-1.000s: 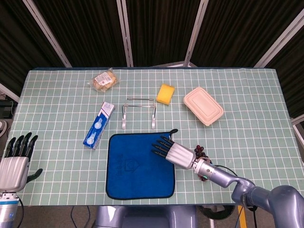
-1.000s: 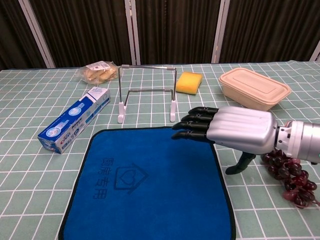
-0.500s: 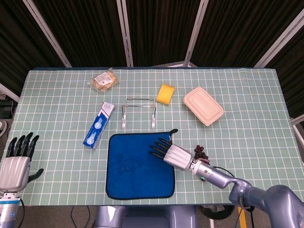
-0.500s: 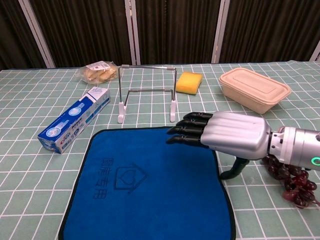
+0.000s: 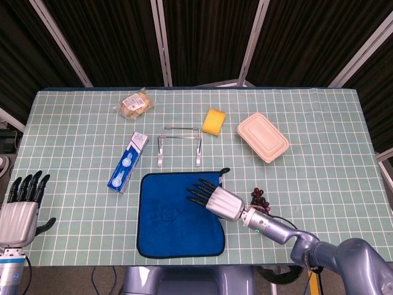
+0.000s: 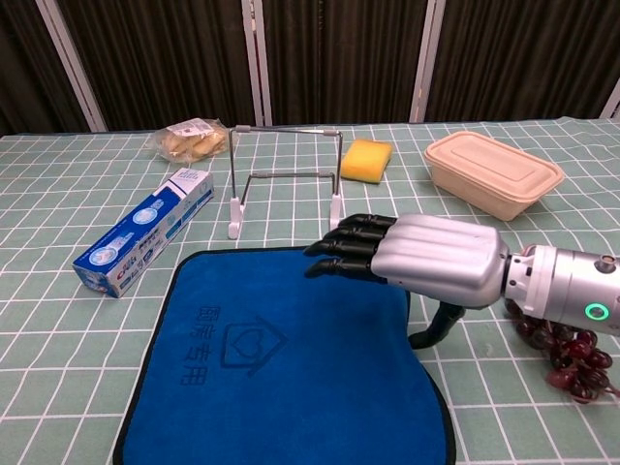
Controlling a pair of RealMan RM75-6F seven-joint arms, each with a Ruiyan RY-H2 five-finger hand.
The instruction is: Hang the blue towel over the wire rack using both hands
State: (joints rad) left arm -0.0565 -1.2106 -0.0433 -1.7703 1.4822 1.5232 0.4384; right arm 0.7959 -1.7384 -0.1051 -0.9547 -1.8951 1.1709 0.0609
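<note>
1. Since a second ago the right robot hand (image 6: pixel 426 260) has slid leftward, further in over the towel (image 5: pixel 178 215); the left robot hand (image 5: pixel 18 212) has stayed at the tabletop's 8 o'clock corner.
2. The right hand hovers flat, fingers (image 6: pixel 344 250) straight and slightly apart, holding nothing. The left hand is also empty, fingers apart.
3. The towel lies flat at 6 o'clock on the tabletop (image 5: pixel 319 123), just in front of the rack (image 6: pixel 286 179), which stands bare.
4. The towel looks soft, light and limp; it should sag if lifted at one point. I would pinch the two far corners, one per hand.
5. Whether the right palm touches the cloth cannot be told. The right hand hides the towel's far right corner in the chest view, and the near edge is cut off there.
</note>
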